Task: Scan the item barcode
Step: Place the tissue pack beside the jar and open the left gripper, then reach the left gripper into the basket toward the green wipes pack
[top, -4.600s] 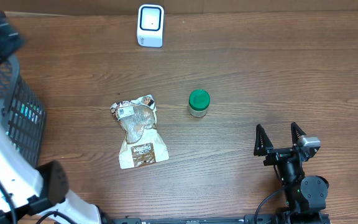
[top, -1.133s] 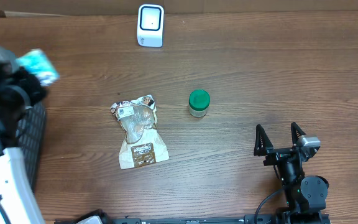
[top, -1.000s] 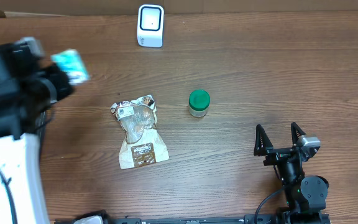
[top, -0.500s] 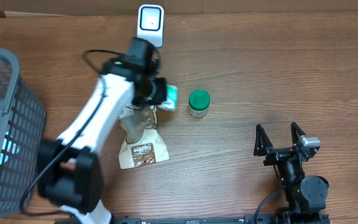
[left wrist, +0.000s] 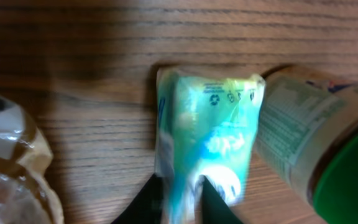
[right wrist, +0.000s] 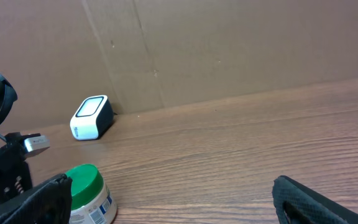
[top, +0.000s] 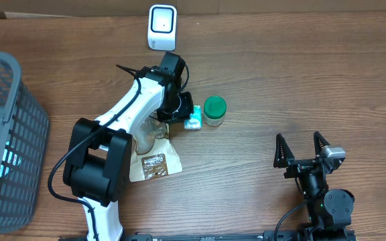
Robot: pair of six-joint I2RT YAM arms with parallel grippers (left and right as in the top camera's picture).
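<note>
the left pincer (top: 187, 115) is down near the middle of the tabletop (top: 280, 73). under it the teal packet (left wrist: 207, 137) lies on the wood, touching or all but touching the green-lidded jar (top: 214, 110). in the left wrist view the two black fingers (left wrist: 219, 208) straddle the packet's near end, but i cannot tell whether they pinch it or sit loose around it. the right pincer (top: 302, 148) sits toward the near right corner with its fingers spread wide and nothing between them.

the step in hand looks like settling the packet so that its code can be shown to the white scanner (top: 161, 27), which stands at the far edge, well apart from the packet. the face turned up shows only small recycling marks and a blurred logo. no barcode is visible, so it is probably underneath or on a hidden side.

to do this well, any release should be a clean parting of the fingers and a straight lift, since a soft pouch can cling to one finger and drag. there is little room to work in, with the jar tight on one side and the brown snack bag (top: 151, 144) just beside on the other, so sideways motion risks knocking the jar over. a fresh grip is best taken on a plain edge, leaving the code uncovered, with the pouch held flat and square to the scanner's window
</note>
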